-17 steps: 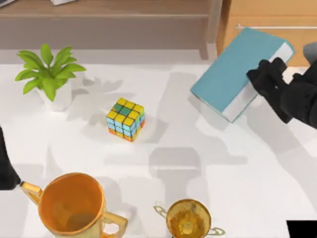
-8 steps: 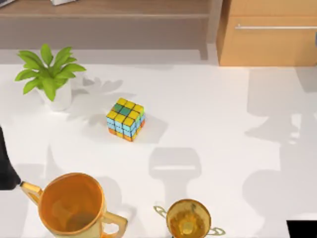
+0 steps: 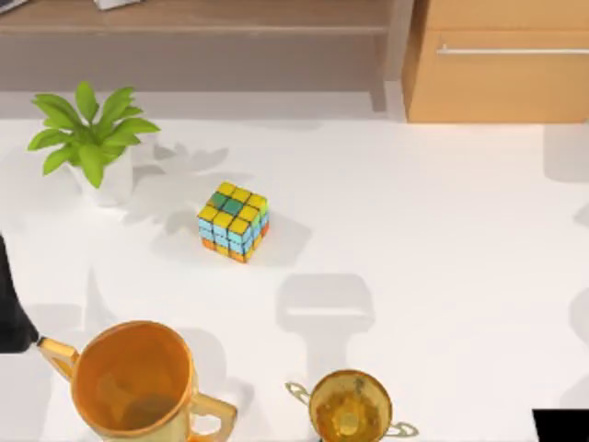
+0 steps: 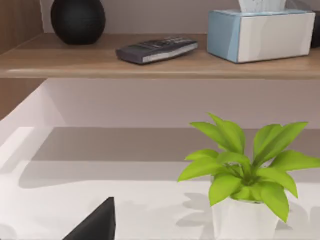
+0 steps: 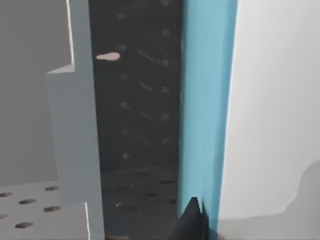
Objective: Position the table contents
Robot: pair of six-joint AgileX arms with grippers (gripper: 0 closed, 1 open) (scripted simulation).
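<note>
The white table [image 3: 442,239] carries a multicoloured puzzle cube [image 3: 233,221] left of centre and a potted green plant [image 3: 92,138] at the back left. A large gold cup [image 3: 133,382] and a small gold trophy [image 3: 350,405] stand at the front edge. My left arm [image 3: 9,318] rests at the table's left edge, near the large cup. In the right wrist view, my right gripper [image 5: 195,222] is shut on a blue book [image 5: 205,100], whose cover and white pages run close past the camera.
A light-brown drawer cabinet [image 3: 497,83] stands at the back right, and a wooden shelf [image 3: 202,18] runs along the back. The left wrist view shows the plant [image 4: 245,170] below that shelf, which holds a remote [image 4: 156,49], a tissue box [image 4: 260,35] and a black round vase [image 4: 77,20].
My right arm has carried the blue book off the back right of the table and out of the top view. Its shadow has drifted further right. Nothing else moved.
</note>
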